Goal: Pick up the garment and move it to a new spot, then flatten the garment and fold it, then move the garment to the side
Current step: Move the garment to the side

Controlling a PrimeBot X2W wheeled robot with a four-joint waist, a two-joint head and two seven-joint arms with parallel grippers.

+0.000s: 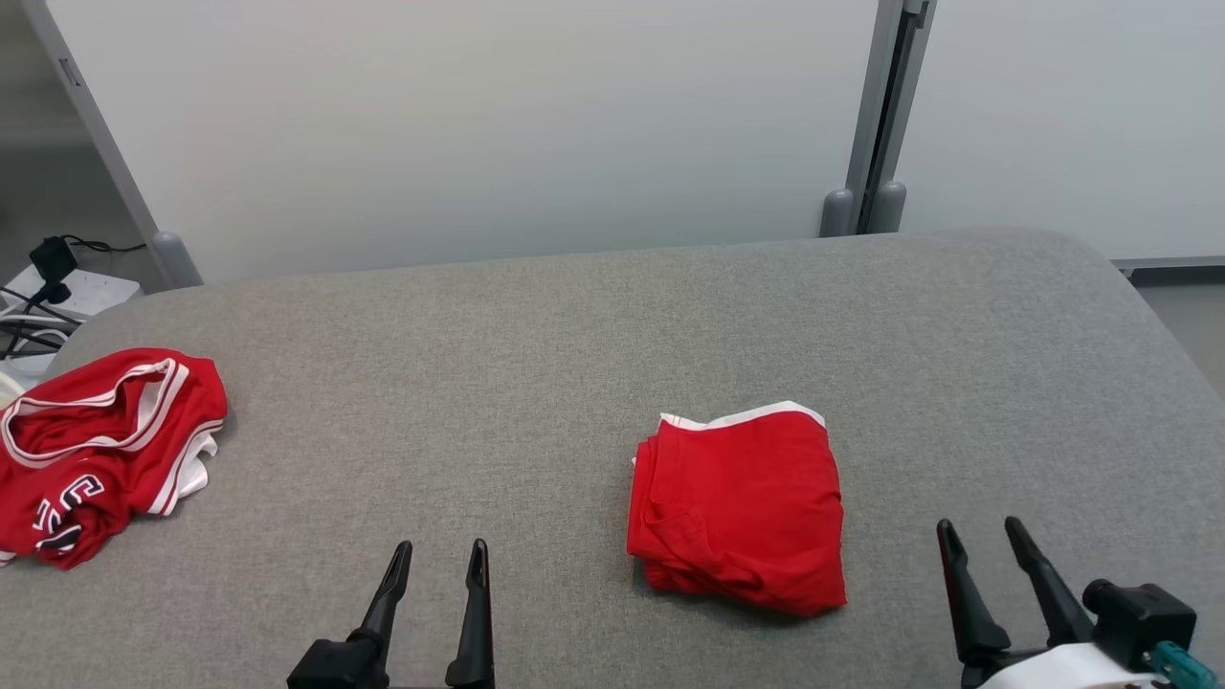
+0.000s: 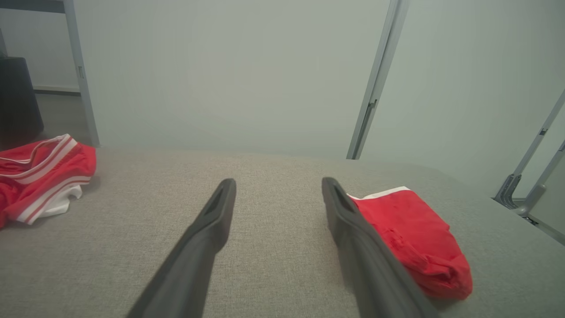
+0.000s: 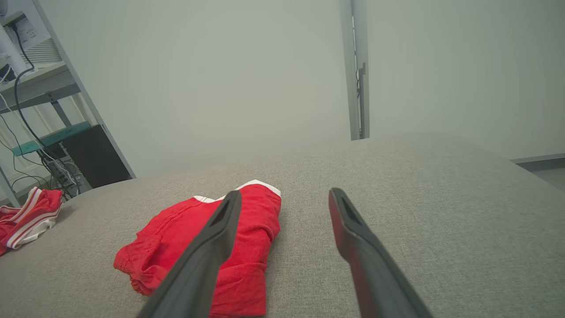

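Note:
A red garment [image 1: 739,507] with a white edge lies folded into a small square on the grey padded table [image 1: 593,325], right of centre. It also appears as the folded garment [image 2: 415,238] in the left wrist view and the folded garment [image 3: 207,247] in the right wrist view. My left gripper [image 1: 440,560] stands open near the table's front edge, left of the folded piece and apart from it. My right gripper [image 1: 978,534] is open to the right of it, holding nothing. A second red garment [image 1: 91,450] with white stripes and lettering lies crumpled at the table's left edge.
Pale partition panels on grey posts [image 1: 866,191] stand behind the table. A white box with black cables [image 1: 48,287] sits beyond the left corner. A shelf with cables and a dark box [image 3: 53,132] shows at the left of the right wrist view.

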